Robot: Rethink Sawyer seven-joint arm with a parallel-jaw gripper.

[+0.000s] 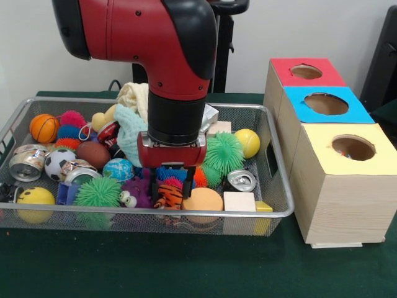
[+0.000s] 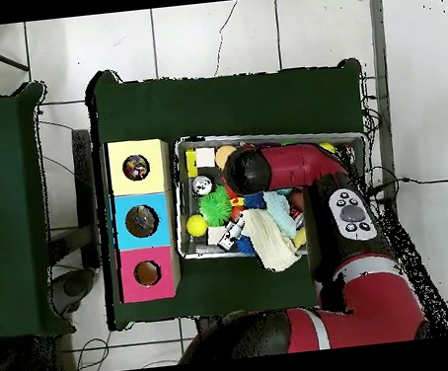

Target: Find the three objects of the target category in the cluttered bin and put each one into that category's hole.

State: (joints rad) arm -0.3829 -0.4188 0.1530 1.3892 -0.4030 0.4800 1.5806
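The wire mesh bin (image 1: 186, 214) sits on the green table, full of toys, balls and cans; it also shows in the overhead view (image 2: 262, 136). The orange toy with black tiger stripes (image 1: 169, 197) lies near the bin's front rim, beside a purple toy with googly eyes (image 1: 138, 192). My gripper (image 1: 171, 184) points straight down into the bin just above the tiger toy, with its fingers spread on either side of it. Nothing is held. In the overhead view the arm (image 2: 266, 169) hides the gripper.
Three wooden boxes with holes stand to the right of the bin: red top (image 1: 307, 71), blue top (image 1: 325, 103), yellow top (image 1: 353, 148). A green spiky ball (image 1: 223, 152), a can (image 1: 240, 180) and an orange disc (image 1: 203, 200) crowd round the gripper.
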